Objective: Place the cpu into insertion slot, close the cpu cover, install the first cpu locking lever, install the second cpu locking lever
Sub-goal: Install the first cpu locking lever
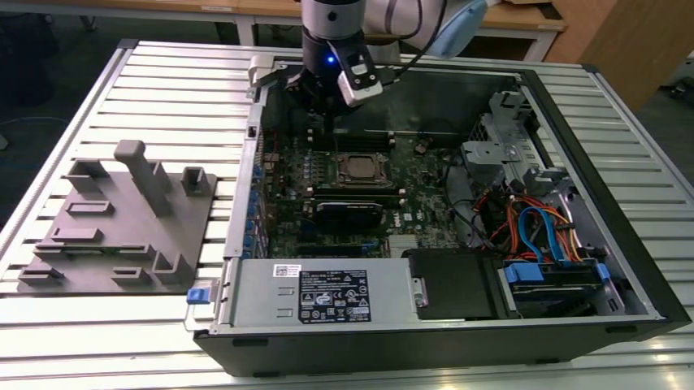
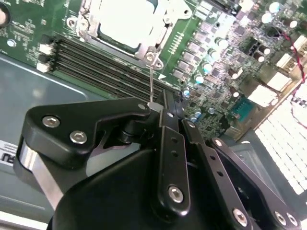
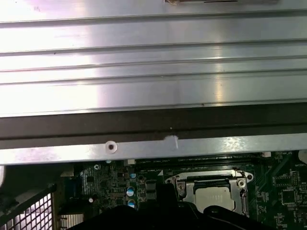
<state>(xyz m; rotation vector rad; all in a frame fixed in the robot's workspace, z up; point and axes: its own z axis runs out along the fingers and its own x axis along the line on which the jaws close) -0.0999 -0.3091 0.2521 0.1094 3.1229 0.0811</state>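
The cpu (image 2: 125, 19), a silvery square, lies in the insertion slot (image 1: 358, 168) of the green motherboard (image 1: 418, 219). The cpu cover (image 2: 154, 42) lies flat around it as a metal frame. A thin wire cpu locking lever (image 2: 151, 81) stands up from the socket's corner into my gripper (image 2: 160, 108), whose fingers are pressed together on its end. In the exterior view my gripper (image 1: 325, 118) hangs just beyond the socket's far edge. The first wrist view shows the cpu (image 3: 217, 199) framed by the cover (image 3: 242, 187).
The open computer case (image 1: 607, 187) lies on a slatted metal table (image 1: 174, 89). Long black memory slots (image 2: 96, 60) run beside the socket. A grey fixture plate (image 1: 119, 219) sits on the exterior view's left. The power supply (image 1: 314, 294) and cabled drive bay (image 1: 542, 236) fill the near side.
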